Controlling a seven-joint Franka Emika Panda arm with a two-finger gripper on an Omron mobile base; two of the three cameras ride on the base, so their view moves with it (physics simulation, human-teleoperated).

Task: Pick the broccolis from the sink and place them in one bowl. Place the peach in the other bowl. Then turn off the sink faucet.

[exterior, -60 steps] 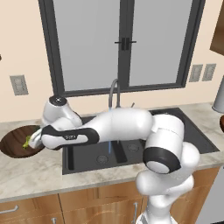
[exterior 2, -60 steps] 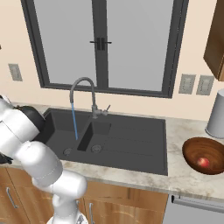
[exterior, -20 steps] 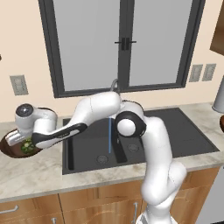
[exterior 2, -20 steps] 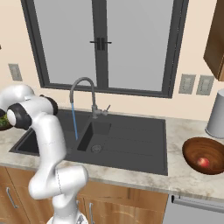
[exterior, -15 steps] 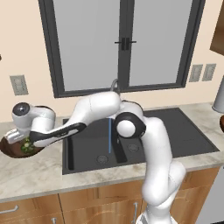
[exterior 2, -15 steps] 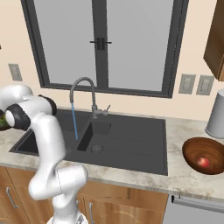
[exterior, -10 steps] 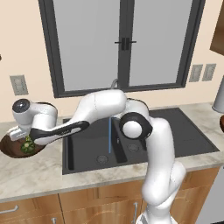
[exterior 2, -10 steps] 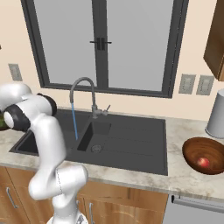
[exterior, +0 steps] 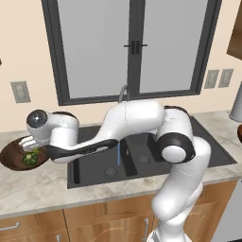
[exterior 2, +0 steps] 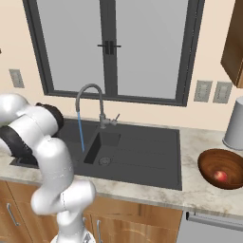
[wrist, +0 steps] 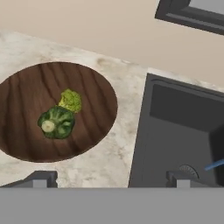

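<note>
a white robot arm stretches far to its left, its gripper (exterior: 29, 144) hanging over the wooden bowl (exterior: 10, 155) on the counter beside the sink (exterior: 142, 156), jaws spread wide and holding nothing. seen from the hand, both broccolis (wrist: 60, 116) lie touching each other in that bowl, ahead of the tips and off to the left. in the right base view the peach (exterior 2: 219, 176) sits in the other bowl (exterior 2: 209, 163) at the far right end of the counter. what remains, judging by this, is the faucet (exterior 2: 92, 105): water runs from its spout, and its small lever (exterior 2: 114, 117) juts out at the base, behind the basin. that lever lies well to the gripper's right and further back toward the window, so the arm would need to swing back across the sink to reach it.
</note>
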